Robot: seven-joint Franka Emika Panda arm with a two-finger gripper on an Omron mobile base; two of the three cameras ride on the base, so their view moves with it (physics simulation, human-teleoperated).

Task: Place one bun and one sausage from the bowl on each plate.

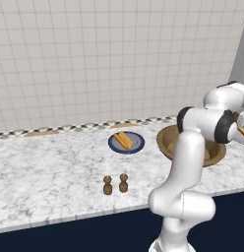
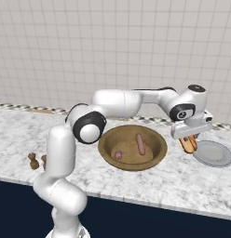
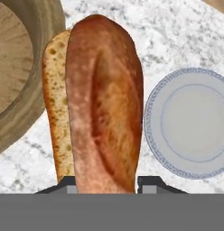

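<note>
Marble tabletop (image 1: 55,167) carrying a wooden bowl (image 2: 157,139) with two sausages (image 2: 140,144), a dark blue plate (image 1: 136,146) already bearing a bun, and a pale empty plate (image 2: 214,154). The gripper (image 2: 188,142) is clamped on a bun (image 3: 102,103), long axis along the fingers, between bowl and pale plate, which lies just beside it, away from the bowl.

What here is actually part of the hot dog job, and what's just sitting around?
Part of the job:
- bun, held in the gripper
- wooden bowl with two sausages
- pale plate, bare
- dark blue plate, food already on it

Just lying about:
- two small brown shakers
- marble counter
</note>
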